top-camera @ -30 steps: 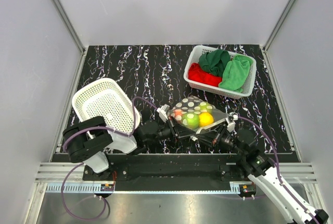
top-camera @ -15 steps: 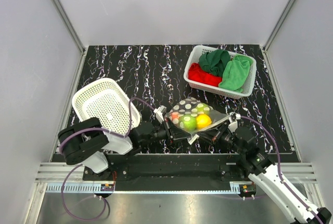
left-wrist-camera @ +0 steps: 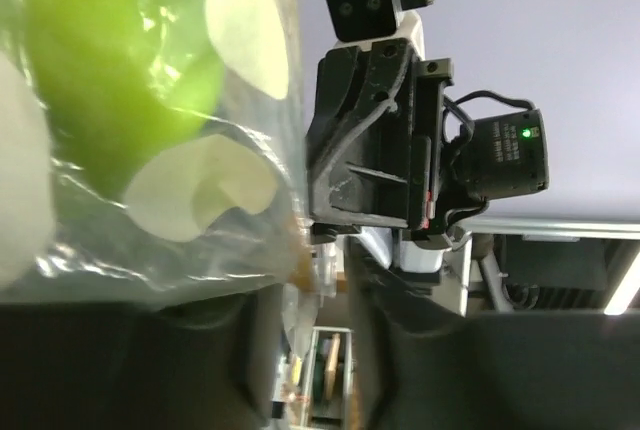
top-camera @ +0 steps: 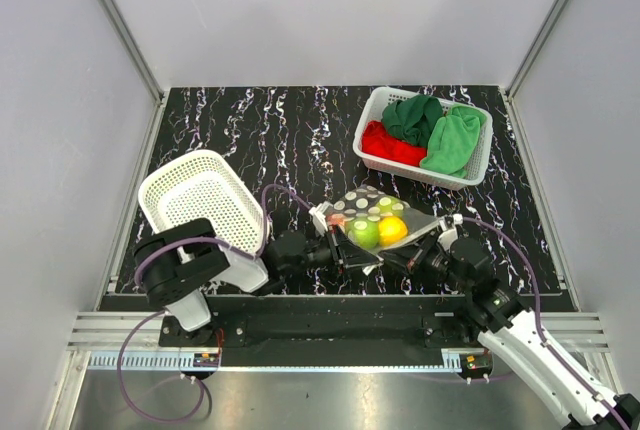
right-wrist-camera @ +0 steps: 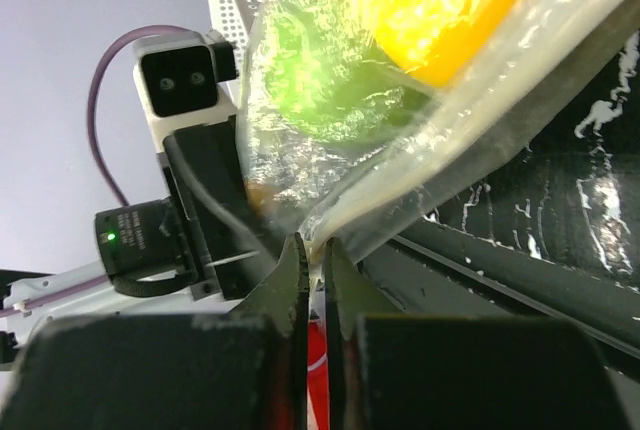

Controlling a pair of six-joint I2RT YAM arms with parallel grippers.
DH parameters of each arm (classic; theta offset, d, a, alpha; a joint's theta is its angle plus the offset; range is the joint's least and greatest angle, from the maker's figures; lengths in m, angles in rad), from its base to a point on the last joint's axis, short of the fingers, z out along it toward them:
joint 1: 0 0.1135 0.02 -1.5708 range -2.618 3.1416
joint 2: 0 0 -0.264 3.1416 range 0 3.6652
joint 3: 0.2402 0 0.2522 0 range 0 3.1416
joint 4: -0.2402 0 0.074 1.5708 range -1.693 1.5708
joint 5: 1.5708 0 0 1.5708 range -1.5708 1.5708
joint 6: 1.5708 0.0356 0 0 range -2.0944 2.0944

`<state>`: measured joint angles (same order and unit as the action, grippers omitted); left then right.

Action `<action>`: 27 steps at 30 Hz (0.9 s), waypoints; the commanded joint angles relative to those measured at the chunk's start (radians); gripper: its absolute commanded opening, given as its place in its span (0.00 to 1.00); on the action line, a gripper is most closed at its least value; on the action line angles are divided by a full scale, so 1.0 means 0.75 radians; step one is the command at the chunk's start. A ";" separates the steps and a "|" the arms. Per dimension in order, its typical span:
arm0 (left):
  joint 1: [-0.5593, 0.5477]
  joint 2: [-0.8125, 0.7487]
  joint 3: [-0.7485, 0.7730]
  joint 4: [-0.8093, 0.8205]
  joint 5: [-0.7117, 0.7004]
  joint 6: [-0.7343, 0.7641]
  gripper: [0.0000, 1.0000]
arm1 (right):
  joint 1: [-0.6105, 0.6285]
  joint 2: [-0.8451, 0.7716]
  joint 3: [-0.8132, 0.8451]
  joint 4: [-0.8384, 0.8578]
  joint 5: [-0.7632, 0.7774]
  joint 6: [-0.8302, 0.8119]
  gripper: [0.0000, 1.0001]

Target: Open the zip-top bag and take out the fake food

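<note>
Bag position: the zip-top bag sat at lower centre of the top view, strung between your two arms above the black marbled table. Whether it touched the table, I couldn't tell.

Contents seen through the dotted plastic: green apple, yellow fruit just to its right, and a peach at the upper left.

Your right gripper had its fingers nearly together, pinching the bag's lower edge.

Your left gripper was narrow, with a strip of the plastic running down into the gap. It seemed clamped, though the blur hid the contact.

The two grippers faced each other, close together.

A white perforated basket stood at middle left. A second basket at upper right held a red cloth and green cloths.
</note>
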<state>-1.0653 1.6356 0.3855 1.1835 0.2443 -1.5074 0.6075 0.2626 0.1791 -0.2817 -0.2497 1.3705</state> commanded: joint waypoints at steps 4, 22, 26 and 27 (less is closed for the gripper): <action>0.054 -0.119 -0.053 0.034 0.044 0.071 0.00 | -0.008 0.030 0.176 -0.088 0.114 -0.156 0.00; 0.115 -1.039 -0.246 -0.993 -0.088 0.400 0.00 | -0.004 0.149 0.426 -0.355 0.460 -0.426 0.00; 0.128 -1.239 -0.269 -1.150 -0.127 0.414 0.00 | -0.006 0.245 0.489 -0.363 0.503 -0.510 0.00; 0.130 -1.268 -0.279 -1.179 -0.140 0.415 0.00 | -0.006 0.263 0.510 -0.365 0.521 -0.518 0.00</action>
<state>-0.9817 0.7898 0.1955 0.4274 0.2043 -1.2339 0.6083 0.4076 0.4911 -0.5224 0.0116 1.0771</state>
